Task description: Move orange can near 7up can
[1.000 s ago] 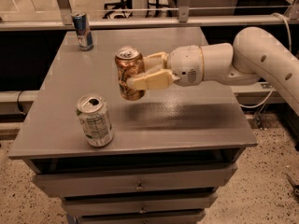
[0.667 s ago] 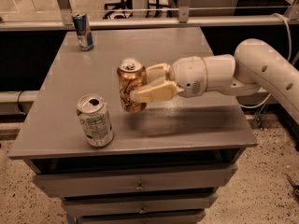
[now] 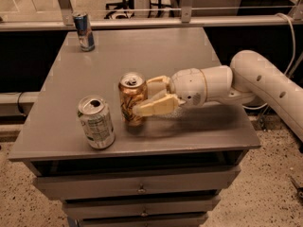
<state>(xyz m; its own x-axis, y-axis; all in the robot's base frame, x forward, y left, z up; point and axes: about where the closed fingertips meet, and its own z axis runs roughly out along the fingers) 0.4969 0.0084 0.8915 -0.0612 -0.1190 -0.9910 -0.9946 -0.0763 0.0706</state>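
The orange can (image 3: pixel 131 98) stands upright near the table's front, its base at or just above the grey tabletop (image 3: pixel 142 56). My gripper (image 3: pixel 144 98) reaches in from the right and is shut on the orange can, one cream finger (image 3: pixel 154 108) across its front and the other behind it. The 7up can (image 3: pixel 96 122), white with green markings, stands upright close to the orange can's left, near the front left edge. A small gap separates the two cans.
A slim blue-and-silver can (image 3: pixel 84 30) stands at the table's far left corner. The table sits on a drawer unit (image 3: pixel 137 188). A rail (image 3: pixel 151 21) runs behind the table. My white arm (image 3: pixel 265 86) extends over the right edge.
My gripper has carried the orange can toward the front and lower, closer to the 7up can. The other cans have not moved.
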